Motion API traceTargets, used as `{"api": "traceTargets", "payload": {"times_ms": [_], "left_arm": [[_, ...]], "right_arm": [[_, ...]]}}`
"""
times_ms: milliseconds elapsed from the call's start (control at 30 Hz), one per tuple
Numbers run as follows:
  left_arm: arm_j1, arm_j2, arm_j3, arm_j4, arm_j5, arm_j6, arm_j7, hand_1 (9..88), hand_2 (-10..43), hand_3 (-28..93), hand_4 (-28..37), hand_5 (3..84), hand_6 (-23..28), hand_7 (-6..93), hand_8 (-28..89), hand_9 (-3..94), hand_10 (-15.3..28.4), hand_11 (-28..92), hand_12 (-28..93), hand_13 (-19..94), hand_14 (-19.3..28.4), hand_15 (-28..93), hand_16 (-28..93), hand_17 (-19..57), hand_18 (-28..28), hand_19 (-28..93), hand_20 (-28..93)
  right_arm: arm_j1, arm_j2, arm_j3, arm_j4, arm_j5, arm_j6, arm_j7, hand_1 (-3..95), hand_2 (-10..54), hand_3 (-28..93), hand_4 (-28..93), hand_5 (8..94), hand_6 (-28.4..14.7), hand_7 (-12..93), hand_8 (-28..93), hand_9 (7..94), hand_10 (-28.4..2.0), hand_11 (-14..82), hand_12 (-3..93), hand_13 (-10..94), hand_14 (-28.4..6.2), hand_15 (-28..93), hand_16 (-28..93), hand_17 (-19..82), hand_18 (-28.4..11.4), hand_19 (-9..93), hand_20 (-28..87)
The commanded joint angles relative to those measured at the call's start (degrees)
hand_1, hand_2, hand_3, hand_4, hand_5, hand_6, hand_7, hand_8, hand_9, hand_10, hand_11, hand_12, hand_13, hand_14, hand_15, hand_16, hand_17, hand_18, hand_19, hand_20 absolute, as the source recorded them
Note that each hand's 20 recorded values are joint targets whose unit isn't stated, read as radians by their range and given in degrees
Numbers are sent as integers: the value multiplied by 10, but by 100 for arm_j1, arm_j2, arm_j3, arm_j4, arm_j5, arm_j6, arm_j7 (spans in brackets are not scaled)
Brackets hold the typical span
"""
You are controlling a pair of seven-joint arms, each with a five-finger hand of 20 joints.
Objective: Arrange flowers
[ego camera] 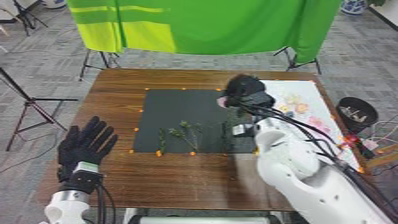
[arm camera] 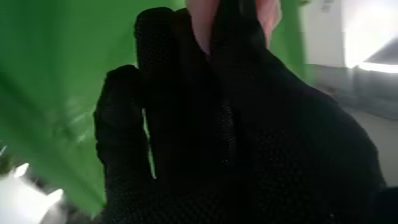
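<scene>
Across the worktop (ego camera: pixel 115 175), green sprigs (ego camera: pixel 177 133) lie on a dark mat (ego camera: pixel 162 107); near its far right corner, the right robot hand (ego camera: pixel 246 89) pinches a pink bloom (arm camera: pixel 202 22). Placing seems the current step; next, lower the bloom toward the sprigs.

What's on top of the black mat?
Green sprigs lie on the black mat. The right hand, pinching something pink, and its arm cover part of the mat's right side; what's under them is hidden.
</scene>
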Motion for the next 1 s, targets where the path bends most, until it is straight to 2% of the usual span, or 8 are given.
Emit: {"api": "traceTargets", "payload": {"times_ms": [33,233,300,433,600,733,800,1000], "left_arm": [[21,44,-2,-32,-7,99,20,288,148,700,-283,456,104,130,-71,364,159,270,137,269,177,471,-60,-62,171,427,169],[-59,206,75,-55,-45,282,78,288,150,696,-283,456,104,130,-72,364,159,268,136,268,177,468,-60,-62,171,426,169],[-111,289,132,-74,-85,462,64,287,150,696,-283,455,104,129,-72,356,159,266,136,264,176,467,-60,-62,171,426,169],[-241,376,244,-42,-28,540,-12,284,152,699,-283,451,103,129,-73,342,158,265,136,261,174,467,-60,-63,171,427,169],[-239,360,255,-69,-1,594,-70,282,153,702,-283,450,102,130,-73,337,158,264,135,251,170,461,-62,-63,170,428,169],[-304,388,331,-80,36,799,7,282,153,704,-283,448,102,129,-74,323,155,260,133,245,167,458,-63,-64,167,427,169],[-372,397,336,-47,94,768,-85,281,153,706,-283,439,100,133,-73,304,151,260,134,232,163,456,-64,-65,164,425,168],[-463,425,441,-8,174,734,68,282,153,710,-283,447,100,142,-76,319,152,267,133,227,162,453,-64,-67,160,421,165]], "right_arm": [[1065,-1145,-1099,748,138,-505,-538,609,-95,760,-283,771,22,309,11,894,-86,69,377,684,-63,231,408,282,-183,776,393],[1534,-1668,-1865,1343,95,-809,-483,610,-95,757,-283,764,23,315,9,890,-88,69,378,683,-63,236,406,282,-184,775,393],[1607,-1838,-2015,1602,-50,-919,-402,608,-95,757,-283,759,22,316,7,886,-88,69,378,684,-64,237,405,283,-185,774,393],[1640,-2058,-2163,1855,-49,-1049,-193,604,-95,755,-283,753,20,316,1,880,-90,69,376,683,-65,238,402,284,-188,773,392],[1553,-2256,-2232,1936,-305,-1265,-51,602,-95,754,-283,744,16,309,-5,872,-92,64,368,681,-66,237,397,286,-189,772,390],[1430,-2354,-2230,2037,-426,-1409,-19,597,-95,752,-283,726,9,293,-15,856,-95,59,346,671,-71,237,384,289,-192,773,382],[1400,-2351,-2297,2078,-439,-1356,123,597,-95,752,-283,725,9,290,-16,854,-96,59,344,670,-72,237,383,289,-194,771,380],[1387,-2365,-2361,2163,-532,-1209,314,593,-95,751,-283,698,1,279,-21,830,-93,61,342,654,-79,250,371,285,-199,758,362]]}}
